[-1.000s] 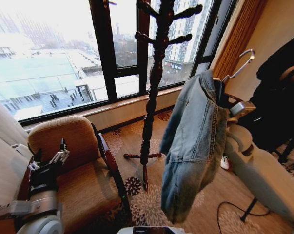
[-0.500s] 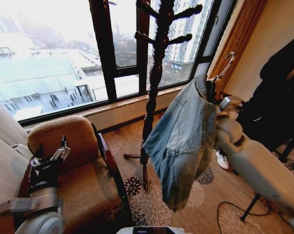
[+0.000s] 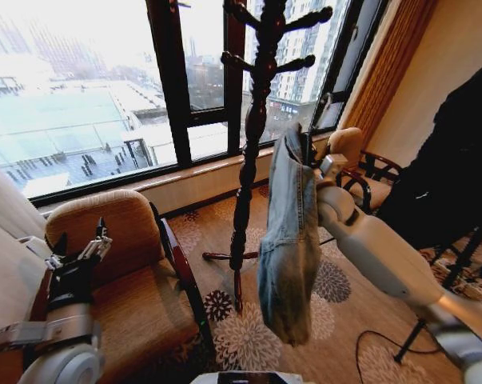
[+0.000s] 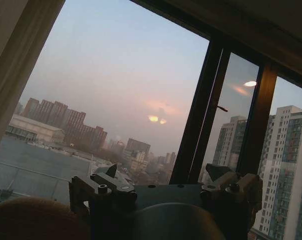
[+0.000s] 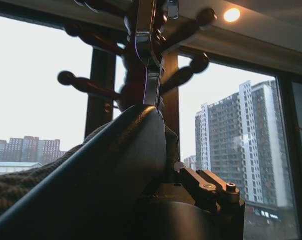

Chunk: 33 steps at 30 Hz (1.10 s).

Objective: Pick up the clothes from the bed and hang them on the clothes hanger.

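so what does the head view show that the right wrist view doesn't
Head view alone: the light-blue denim jacket hanging full length from the right gripper, the tan upholstered armchair, and the left gripper idle above it. Right wrist view alone: the metal hanger hook close up. Both: the dark turned-wood coat stand and window.

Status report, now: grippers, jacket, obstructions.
Right gripper holds hanger, raised beside coat stand. Denim jacket hangs from it. Left gripper open, idle over armchair. Stand's pegs close ahead.
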Available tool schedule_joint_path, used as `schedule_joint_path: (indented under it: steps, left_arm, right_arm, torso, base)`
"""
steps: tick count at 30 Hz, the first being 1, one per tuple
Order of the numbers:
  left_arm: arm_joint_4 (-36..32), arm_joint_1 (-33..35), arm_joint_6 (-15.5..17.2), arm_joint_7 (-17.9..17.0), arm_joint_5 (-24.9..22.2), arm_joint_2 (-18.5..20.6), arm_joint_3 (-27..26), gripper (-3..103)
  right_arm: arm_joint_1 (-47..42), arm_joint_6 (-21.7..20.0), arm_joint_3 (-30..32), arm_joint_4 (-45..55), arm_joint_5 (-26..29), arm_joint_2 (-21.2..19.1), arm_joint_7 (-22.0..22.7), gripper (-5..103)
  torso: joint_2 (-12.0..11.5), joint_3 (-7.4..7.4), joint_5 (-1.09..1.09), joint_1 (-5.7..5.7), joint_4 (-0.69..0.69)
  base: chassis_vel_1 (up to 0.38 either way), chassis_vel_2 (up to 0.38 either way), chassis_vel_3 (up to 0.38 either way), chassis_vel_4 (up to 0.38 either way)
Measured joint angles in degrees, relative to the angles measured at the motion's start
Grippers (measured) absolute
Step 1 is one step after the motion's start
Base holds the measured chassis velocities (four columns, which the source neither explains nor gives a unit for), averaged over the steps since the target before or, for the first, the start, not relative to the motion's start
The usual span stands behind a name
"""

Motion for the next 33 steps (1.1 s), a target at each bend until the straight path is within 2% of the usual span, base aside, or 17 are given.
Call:
schedule_joint_path:
  steps: [6,14,19,25,33]
  left_arm:
    - [0.2,0.1,-0.3,0.4,-1.3,0.2,-0.7,100]
    - [0.5,0.4,-0.7,0.7,-1.7,0.4,-1.0,100]
    - [0.4,0.5,-0.9,0.9,-1.7,0.3,-0.8,100]
    - [0.3,0.6,-1.1,1.0,-1.7,0.4,-1.0,100]
    - [0.7,0.7,-1.6,1.2,-1.8,0.1,-1.2,100]
  right_arm:
    - [3.1,-1.9,-3.0,2.5,1.1,-0.3,1.7,23]
    - [4.5,-4.4,-3.5,4.5,1.9,-2.9,3.6,23]
    - [5.5,-7.3,-3.5,4.6,2.9,-4.1,6.7,23]
    - [6.9,-10.5,-4.1,2.2,4.1,-3.7,10.8,23]
    - [9.4,-13.0,-6.0,-0.6,4.8,-2.4,12.9,23]
  torso:
    - [0.0,0.0,0.01,0.0,0.01]
    - [0.0,0.0,0.02,0.0,-0.01]
    - [0.0,-0.01,0.02,-0.01,-0.01]
    - [0.0,0.0,0.02,-0.01,-0.01]
    - [0.0,0.0,0.02,-0.01,0.0]
  base:
    - [0.0,0.0,0.0,0.0]
    - [0.0,0.0,0.0,0.0]
    - [0.0,0.0,0.0,0.0]
    - [0.0,0.0,0.0,0.0]
    - [0.0,0.0,0.0,0.0]
